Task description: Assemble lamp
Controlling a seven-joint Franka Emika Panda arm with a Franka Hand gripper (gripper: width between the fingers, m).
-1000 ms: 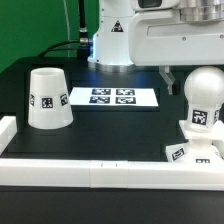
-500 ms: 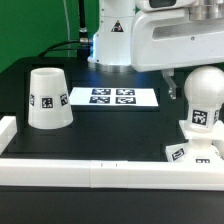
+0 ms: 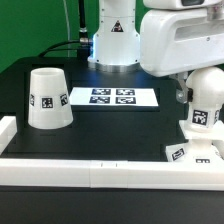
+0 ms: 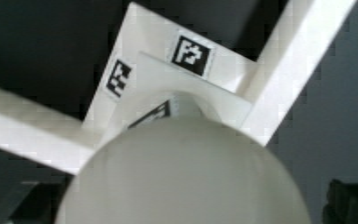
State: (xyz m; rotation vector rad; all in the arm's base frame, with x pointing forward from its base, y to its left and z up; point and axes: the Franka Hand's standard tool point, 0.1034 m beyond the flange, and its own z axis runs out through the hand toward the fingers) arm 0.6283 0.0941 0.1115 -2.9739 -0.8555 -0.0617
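Note:
The lamp's rounded bulb [image 3: 205,112] stands upright on the flat square base [image 3: 190,153] at the exterior view's right. The tapered shade [image 3: 48,98] stands mouth down at the exterior view's left, apart from them. My gripper [image 3: 203,88] is at the upper part of the bulb, jaws open, one dark finger [image 3: 181,91] beside it. In the wrist view the bulb [image 4: 185,160] fills the middle between the two fingers [image 4: 34,200], with the tagged base [image 4: 167,75] beyond it. The gripper [image 4: 197,205] holds nothing.
The marker board [image 3: 112,97] lies flat on the black table behind the middle. A low white rail [image 3: 90,172] runs along the front edge, and a short piece [image 3: 6,130] stands at the exterior view's left. The robot's base [image 3: 115,40] stands at the back.
The arm has barely moved, only turned its wrist. The bulb, base and shade have not moved.

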